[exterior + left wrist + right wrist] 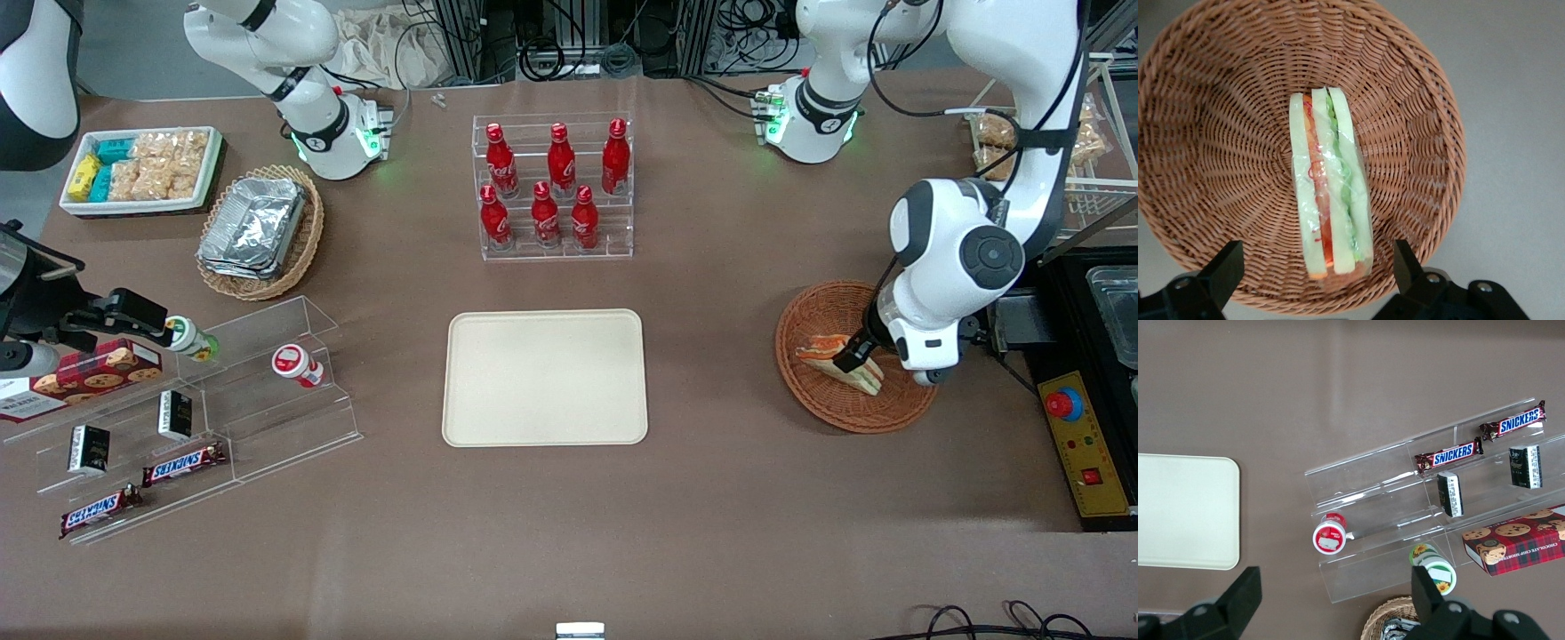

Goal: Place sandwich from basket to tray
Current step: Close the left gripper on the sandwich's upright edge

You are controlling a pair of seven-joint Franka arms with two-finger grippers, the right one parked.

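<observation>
The wrapped sandwich [1330, 187] lies in the reddish-brown wicker basket [1211, 133], its white bread and orange-red and green layers showing edge-on. In the front view the sandwich [831, 353] sits in the basket [822, 409] toward the working arm's end of the table. My gripper [1318, 267] hovers just above the basket, open, with one finger [1225, 267] on each side of the sandwich's end and neither touching it. The gripper [858, 354] hangs under the white wrist. The cream tray [545, 377] lies bare at the table's middle.
A clear rack of red bottles [553, 187] stands farther from the front camera than the tray. A tan basket of foil containers [258, 231], a white snack bin [142, 169] and a clear stepped shelf of snacks [196, 418] lie toward the parked arm's end. A control box [1080, 444] sits beside the basket.
</observation>
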